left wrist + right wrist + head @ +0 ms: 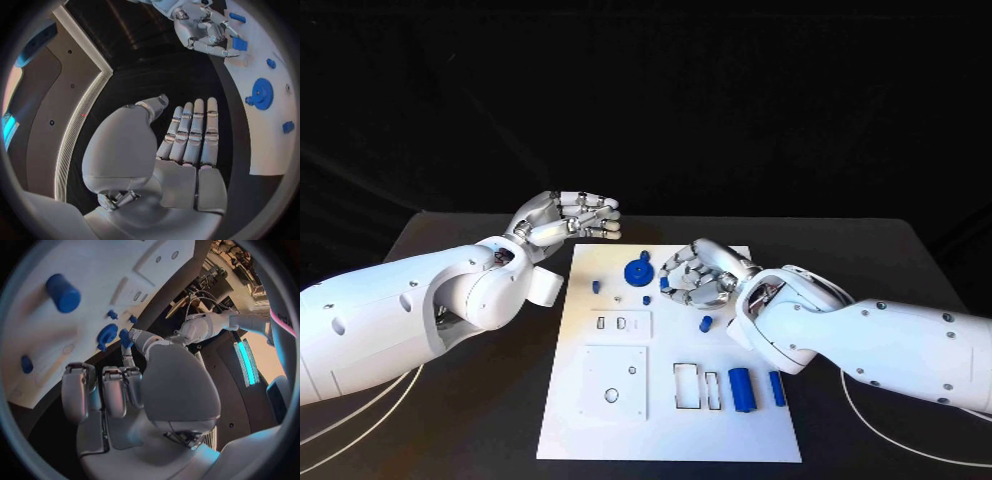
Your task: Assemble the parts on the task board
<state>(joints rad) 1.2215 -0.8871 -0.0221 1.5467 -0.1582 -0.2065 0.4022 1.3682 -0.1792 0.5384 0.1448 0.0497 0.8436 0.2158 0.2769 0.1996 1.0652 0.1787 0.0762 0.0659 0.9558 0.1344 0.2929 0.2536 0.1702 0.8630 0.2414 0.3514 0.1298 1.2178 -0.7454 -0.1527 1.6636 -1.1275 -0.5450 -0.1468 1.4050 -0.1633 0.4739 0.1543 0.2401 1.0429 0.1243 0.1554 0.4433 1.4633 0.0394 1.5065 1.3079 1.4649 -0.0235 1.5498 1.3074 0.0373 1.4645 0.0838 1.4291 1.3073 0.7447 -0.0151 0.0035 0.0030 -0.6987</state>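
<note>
One white task board (pixel 589 420) lies at the middle of the black desk (pixel 444 240). The blue gear (pixel 640 271) on the board's far half serves as the landmark.

Blue parts counted in the head view: one gear; one small peg (pixel 596 286) beside the gear on the left-arm side; one small piece (pixel 646 299) just nearer the robot than the gear; one short piece (pixel 707 323) further toward the robot on the right-arm side; one piece at the right hand's fingers; two upright cylinders (pixel 741 389) and (pixel 777 387) near the board's near right edge, well apart from the gear. Total: seven parts seen.

Left hand (pixel 574 220): one, hovering off the board's far left corner, away from the gear. The left wrist view shows its fingers (pixel 190 132) straight and side by side, holding nothing.

Right hand (pixel 700 275): one, over the board just beside the gear, fingers curled inward. It most likely grips a part; the right wrist view shows a blue piece (pixel 125 337) at its thumb tip.
</note>
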